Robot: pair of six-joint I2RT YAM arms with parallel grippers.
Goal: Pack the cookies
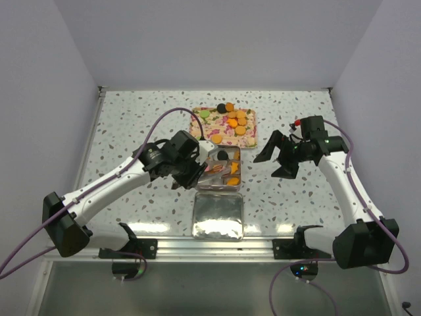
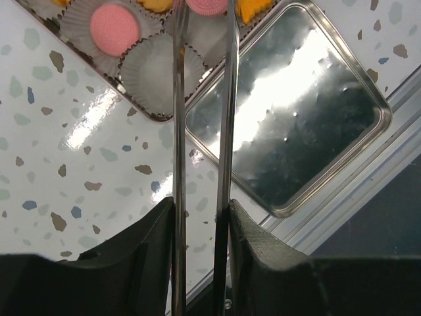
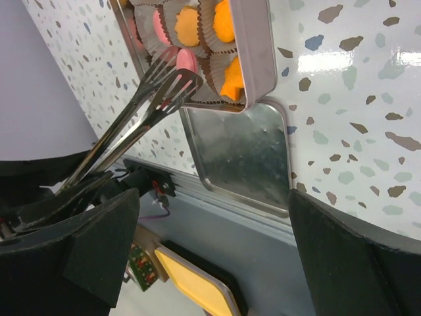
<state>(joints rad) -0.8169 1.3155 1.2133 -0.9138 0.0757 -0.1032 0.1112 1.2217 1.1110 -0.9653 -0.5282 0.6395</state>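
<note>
No text, number, brand or sign can be read in any view; the tray (image 1: 202, 126) carries a flower pattern only; the metal lid (image 1: 218, 216) shows glare and no marking. A small patterned object (image 3: 146, 276) below the table edge, in the right wrist view, is too small and blurred to tell whether it bears lettering.

Just right of the left jaws sits the tin (image 1: 241, 172); beyond them, the floral tray (image 1: 220, 136) bears cookies (image 1: 238, 122); nearer, a silvery lid (image 1: 218, 214). The right jaws gape, well right of the tin.
</note>
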